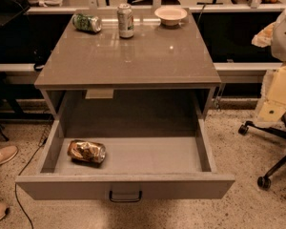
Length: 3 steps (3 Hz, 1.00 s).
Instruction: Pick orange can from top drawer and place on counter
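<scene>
The gripper (263, 35) sits at the right edge of the view, level with the front of the counter (128, 61) and off its right side. It is apart from everything on the counter, and whether it is open or closed I cannot tell. A pale arm (280, 92) runs down the edge to it.

The orange can (86, 151) is far down and to the left of the gripper. It lies on its side on the floor of the drawer (148, 154), in the front left corner, just beside the left wall (its body looks dented). The drawer is pulled fully out from under the counter. Its handle (125, 196) is in the middle of the front panel, lower still than the can.

Up and to the left of the gripper, and nearest to it, is a bowl (170, 15) at the counter's back edge. Further left stands an upright silver-white can (126, 20). Beyond that, the farthest from the gripper, a green can (87, 23) lies on its side. The three are apart from each other.

Below the gripper, on the floor, are chair wheels (263, 181).
</scene>
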Tool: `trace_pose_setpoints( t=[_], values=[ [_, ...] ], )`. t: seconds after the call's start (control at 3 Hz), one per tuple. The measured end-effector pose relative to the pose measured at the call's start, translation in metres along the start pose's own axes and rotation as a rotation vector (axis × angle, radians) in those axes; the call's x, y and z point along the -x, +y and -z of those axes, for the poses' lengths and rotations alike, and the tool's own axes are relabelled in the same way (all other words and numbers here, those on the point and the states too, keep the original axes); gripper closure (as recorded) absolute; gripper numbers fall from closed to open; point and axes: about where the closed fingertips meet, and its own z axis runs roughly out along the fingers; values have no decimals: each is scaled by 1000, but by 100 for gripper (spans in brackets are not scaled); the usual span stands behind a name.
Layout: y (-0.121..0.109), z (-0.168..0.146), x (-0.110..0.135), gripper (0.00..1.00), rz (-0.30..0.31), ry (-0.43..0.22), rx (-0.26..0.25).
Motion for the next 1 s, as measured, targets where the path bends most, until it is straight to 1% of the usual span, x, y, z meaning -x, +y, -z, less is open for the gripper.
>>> trace_pose_setpoints(
  t=[0.33,0.67,1.0],
  values=[
    [0,0,0,0,0,0,0],
    [-2,-7,1,0,-16,-41,17],
    [-1,-58,23,0,-56,-165,116]
  ],
)
